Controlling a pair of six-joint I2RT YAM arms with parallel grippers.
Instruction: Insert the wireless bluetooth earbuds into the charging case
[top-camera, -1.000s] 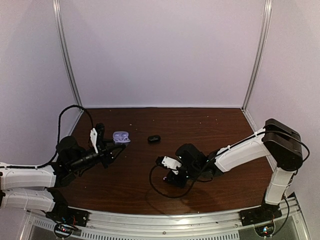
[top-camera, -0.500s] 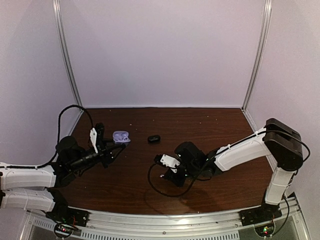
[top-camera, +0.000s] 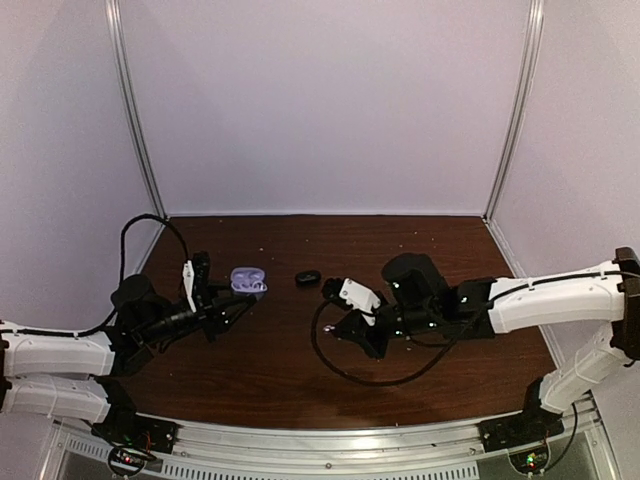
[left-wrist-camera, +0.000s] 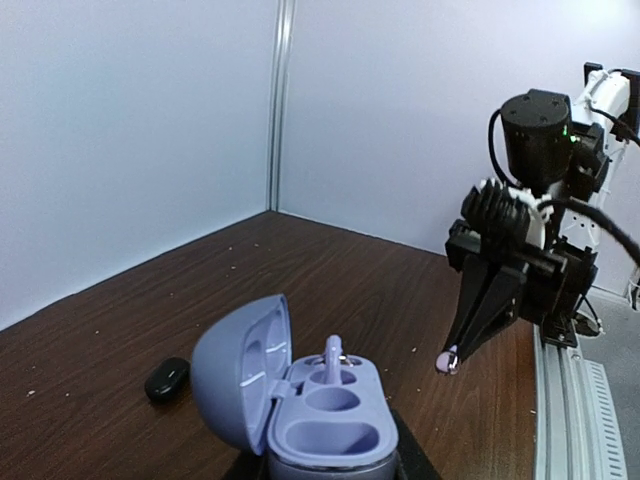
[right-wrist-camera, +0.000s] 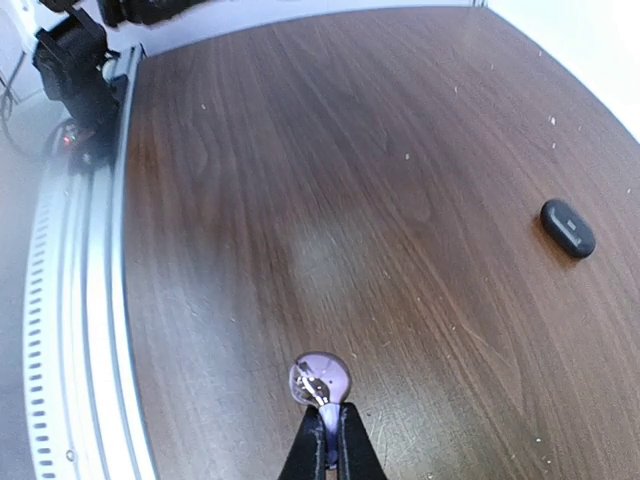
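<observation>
My left gripper (left-wrist-camera: 330, 468) is shut on the base of the charging case (left-wrist-camera: 345, 435), a grey-blue oval shell with a lavender inside, its lid hinged open to the left. One earbud (left-wrist-camera: 333, 356) stands in the far well with its stem up; the near well is empty. In the top view the case (top-camera: 248, 279) sits at the tip of the left gripper (top-camera: 238, 295). My right gripper (right-wrist-camera: 328, 418) is shut on the stem of the other earbud (right-wrist-camera: 320, 380) and holds it above the tabletop. Seen from the left wrist, this earbud (left-wrist-camera: 447, 362) hangs to the right of the case.
A small black oval object (top-camera: 307, 278) lies on the brown table (top-camera: 430, 250) between the two grippers, also seen as a black oval (right-wrist-camera: 567, 227) in the right wrist view. A black cable (top-camera: 340, 372) loops under the right arm. White walls enclose three sides.
The right gripper has closed on the earbud and lifted it off the table, and the arm's elbow has moved out to the right. The left gripper with the case has barely shifted.
</observation>
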